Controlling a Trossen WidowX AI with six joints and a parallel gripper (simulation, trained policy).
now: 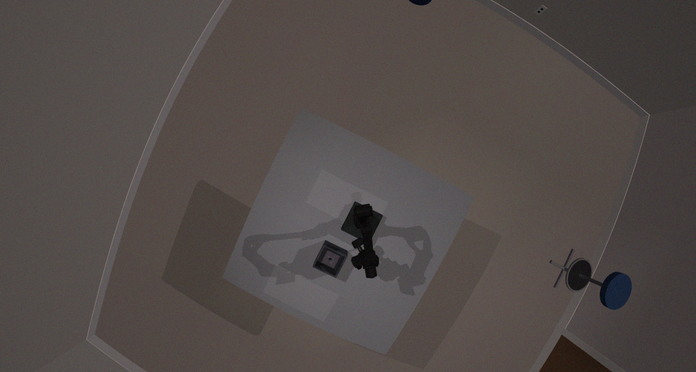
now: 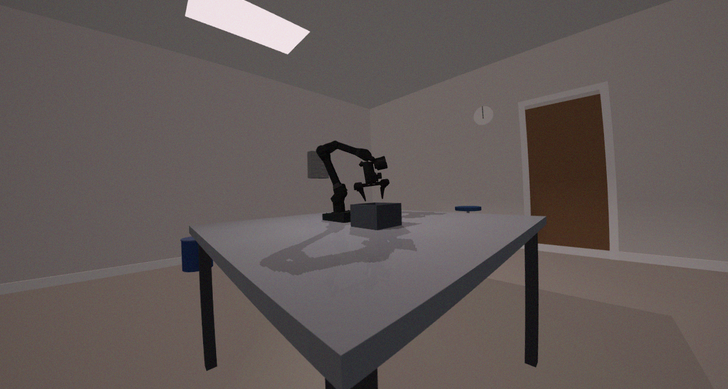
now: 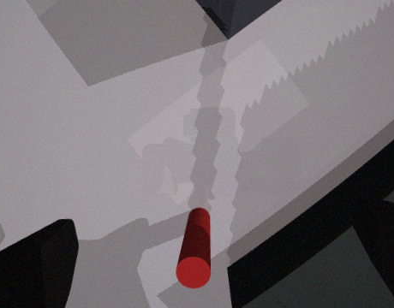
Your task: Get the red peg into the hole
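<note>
One red cylindrical peg [image 3: 197, 245], upright on the grey tabletop [image 1: 418, 204] [image 2: 315, 295] [image 3: 56, 141], outside the open box [image 1: 324, 269] [image 2: 363, 216] [image 3: 248, 13] and near the arm's base [image 1: 347, 227] [image 2: 330, 217] [image 3: 317, 274]; one parallel-jaw gripper [image 1: 358, 253] [image 2: 373, 198] [image 3: 220, 223], released, fingers spread wide and pointing down above tabletop level, which I view remotely; one pale bottom plate [image 1: 335, 259], inside the box, its dark central hole visible to me from the top camera; peg ungrasped
</note>
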